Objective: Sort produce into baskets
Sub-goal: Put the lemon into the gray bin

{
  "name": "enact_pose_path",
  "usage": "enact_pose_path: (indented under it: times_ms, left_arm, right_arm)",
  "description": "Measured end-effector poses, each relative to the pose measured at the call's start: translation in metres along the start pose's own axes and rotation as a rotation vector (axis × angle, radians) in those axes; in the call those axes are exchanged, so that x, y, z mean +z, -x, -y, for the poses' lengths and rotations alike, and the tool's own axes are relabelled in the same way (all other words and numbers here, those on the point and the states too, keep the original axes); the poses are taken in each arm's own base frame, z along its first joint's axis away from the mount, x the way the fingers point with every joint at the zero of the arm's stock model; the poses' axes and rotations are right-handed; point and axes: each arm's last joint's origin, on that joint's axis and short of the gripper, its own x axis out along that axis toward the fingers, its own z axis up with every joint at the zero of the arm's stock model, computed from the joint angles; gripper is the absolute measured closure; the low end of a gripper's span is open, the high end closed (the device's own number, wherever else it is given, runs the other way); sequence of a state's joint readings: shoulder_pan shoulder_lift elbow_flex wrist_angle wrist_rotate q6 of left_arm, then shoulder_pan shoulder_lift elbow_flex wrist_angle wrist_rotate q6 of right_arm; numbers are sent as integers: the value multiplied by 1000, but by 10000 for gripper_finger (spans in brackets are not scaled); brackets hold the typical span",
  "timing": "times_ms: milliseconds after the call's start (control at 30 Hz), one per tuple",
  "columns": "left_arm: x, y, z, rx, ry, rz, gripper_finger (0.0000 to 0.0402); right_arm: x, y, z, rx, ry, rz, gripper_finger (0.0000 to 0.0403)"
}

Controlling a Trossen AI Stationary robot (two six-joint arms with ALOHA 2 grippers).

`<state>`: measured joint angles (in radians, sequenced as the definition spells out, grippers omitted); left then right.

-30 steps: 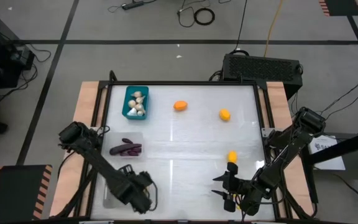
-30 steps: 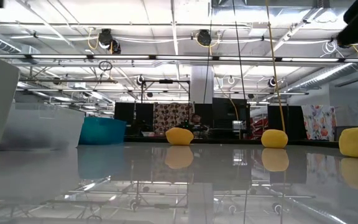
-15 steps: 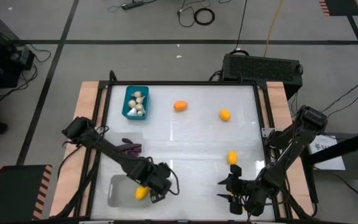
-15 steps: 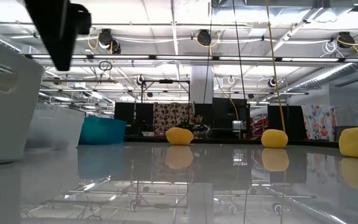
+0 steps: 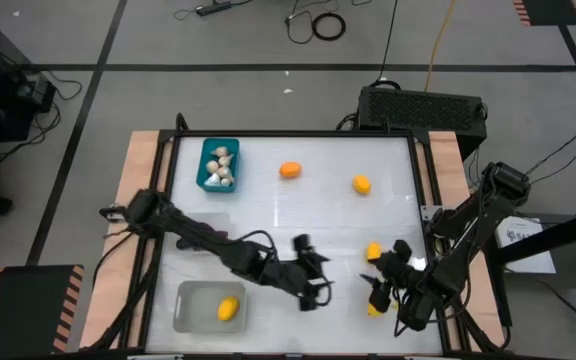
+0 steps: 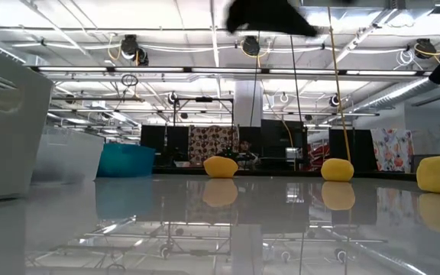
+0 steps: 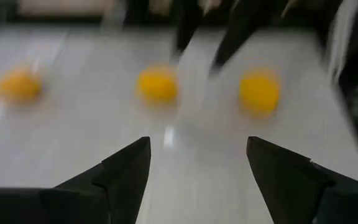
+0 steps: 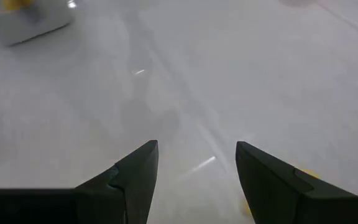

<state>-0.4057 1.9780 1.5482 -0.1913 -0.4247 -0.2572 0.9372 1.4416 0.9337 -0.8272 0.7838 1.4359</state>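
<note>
Left gripper [image 5: 308, 272] is out over mid-table w/ its fingers spread and nothing between them; it faces the lemons on the right side, prob. lining up the next pick. Right gripper [image 5: 383, 270] hangs at the near right w/ fingers apart too, nothing gripped as far as I can see. A lemon [image 5: 373, 251] lies just beside it and another yellow piece [image 5: 374, 307] shows under the arm, partly hidden.

Sorting so far, judged by how things lie: teal bin [image 5: 204, 172] at far left holds the garlic bulbs [image 5: 221, 166], one kind per bin. Clear bin [image 5: 186, 308] at near left has one lemon [image 5: 227, 310] in it, so lemons likely belong there. Two more lemons wait at the far side, one mid [image 5: 289, 170], one further right [image 5: 362, 184]. Eggplants are only partly visible now, the left arm covers that spot.
</note>
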Motion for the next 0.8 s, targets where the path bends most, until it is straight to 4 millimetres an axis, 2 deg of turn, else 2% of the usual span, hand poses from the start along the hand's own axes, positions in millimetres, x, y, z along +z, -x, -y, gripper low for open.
enact_pose_path:
  times_ms: [167,267,400,600,700,800]
  left_arm:
    - [2,-47,-6,18,10,259,127]
    - [-11,-78,-13,23,68,313,127]
    - [-26,-109,-15,4,148,305,127]
    - [-43,-139,-20,28,167,268,127]
    - [-44,-145,-25,41,225,268,127]
    - [-48,-150,-31,53,252,257,127]
  right_arm:
    - [-5,5,10,-74,-97,-4,195]
    - [-8,8,18,-132,-131,-42,195]
    - [-11,12,30,-239,-154,-95,195]
    - [-10,14,53,-488,-180,-185,195]
    - [-21,5,61,-536,-201,-278,198]
    - [-37,-12,70,-502,-194,-303,212]
